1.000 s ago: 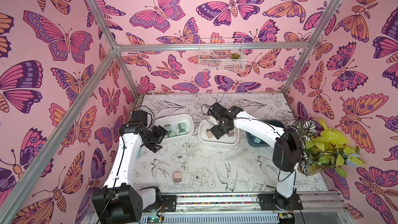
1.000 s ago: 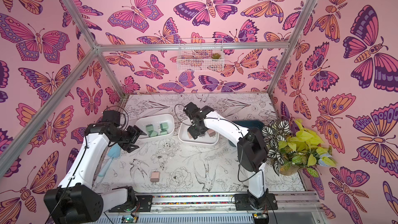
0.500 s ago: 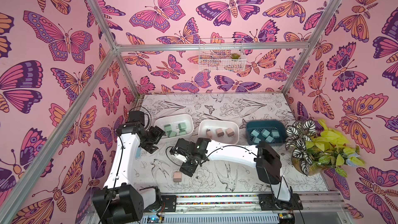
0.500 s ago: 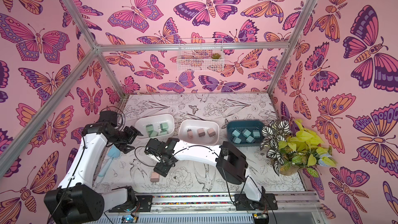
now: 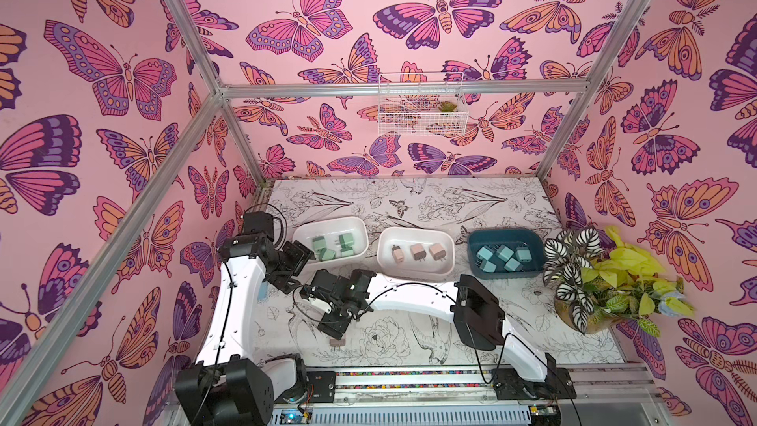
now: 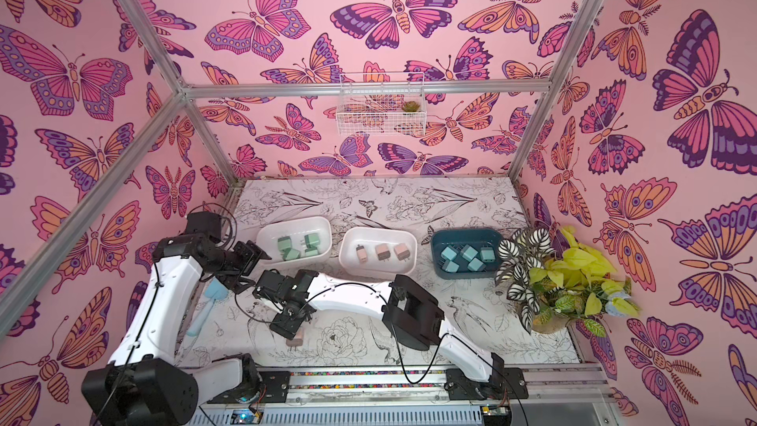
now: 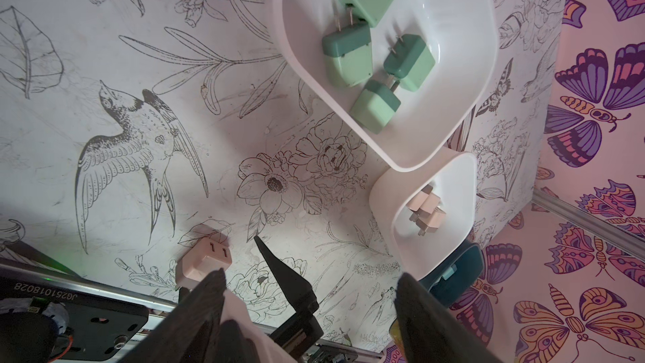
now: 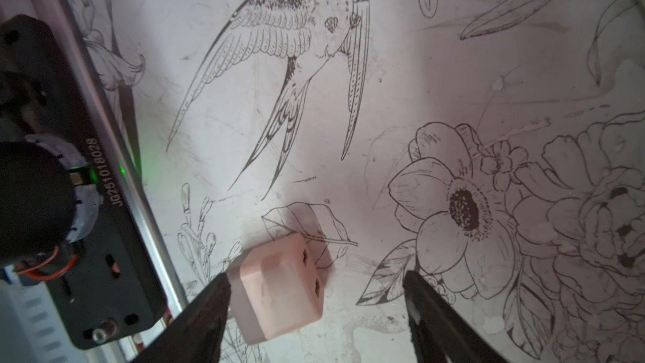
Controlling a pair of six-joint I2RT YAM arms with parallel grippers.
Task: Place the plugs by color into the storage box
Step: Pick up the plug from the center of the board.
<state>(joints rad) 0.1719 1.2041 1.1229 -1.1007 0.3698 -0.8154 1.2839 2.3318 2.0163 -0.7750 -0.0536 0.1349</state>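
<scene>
– Right tool [image 8: 316, 277]: state and position?
– Jaws spread, nothing gripped. It sits low over the counter [image 5: 450, 198] close to the near edge, left of centre, straddling the loose pink plug [image 8: 279, 295]. One finger [image 8: 216, 295] is right at the plug's side; contact cannot be confirmed. The other finger is clearly apart from it.
– Plug orientation?
– Lying on the counter, its two-slot face turned toward the finger that stands apart.
– Left tool [image 7: 309, 279]?
– Released as well, and empty. It is held above the counter near the left edge, just beside the near-left corner of the first white tray. A pale blue utensil [image 6: 213, 293] lies along the left edge, partly under that arm.
– Trays, from the left edge to the right?
– Three in a row across the middle of the counter:
  - First white tray [image 5: 356, 229]: four mint green plugs [image 5: 318, 244].
  - Middle white tray [image 5: 409, 270]: three pink plugs [image 5: 418, 252], each apart from the next.
  - Dark teal tray [image 5: 508, 232]: five teal-blue plugs [image 5: 504, 254], bunched together.
– Anything further back or aside?
– Potted plant [image 5: 606, 280] at the right edge, beside the dark teal tray. Wire basket [image 5: 422, 116] on the far wall.
</scene>
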